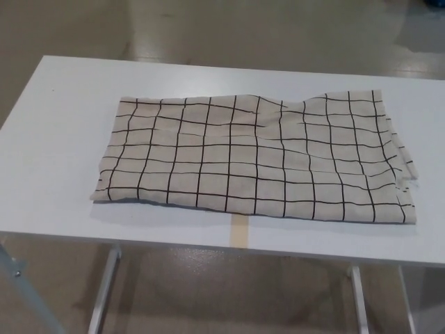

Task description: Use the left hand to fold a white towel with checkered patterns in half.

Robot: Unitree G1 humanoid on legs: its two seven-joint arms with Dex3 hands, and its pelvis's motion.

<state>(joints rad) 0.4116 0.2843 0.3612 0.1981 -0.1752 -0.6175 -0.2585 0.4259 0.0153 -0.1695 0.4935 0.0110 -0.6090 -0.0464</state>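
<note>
**While no hand shows, plan the grasp on the towel's left edge**

Since neither the left hand nor the right hand is in view, I cannot tell how their fingers stand. The towel lies spread across the middle of the white table, long side running left to right, its near edge close to the table's near rim. Ripples mark the far edge around the middle, and the right end looks layered and a little uneven.

As I judge it, the fold has not begun. To do it well, the left hand should pinch the left end at a corner, lift it clear and carry it over to meet the right end squarely.
</note>
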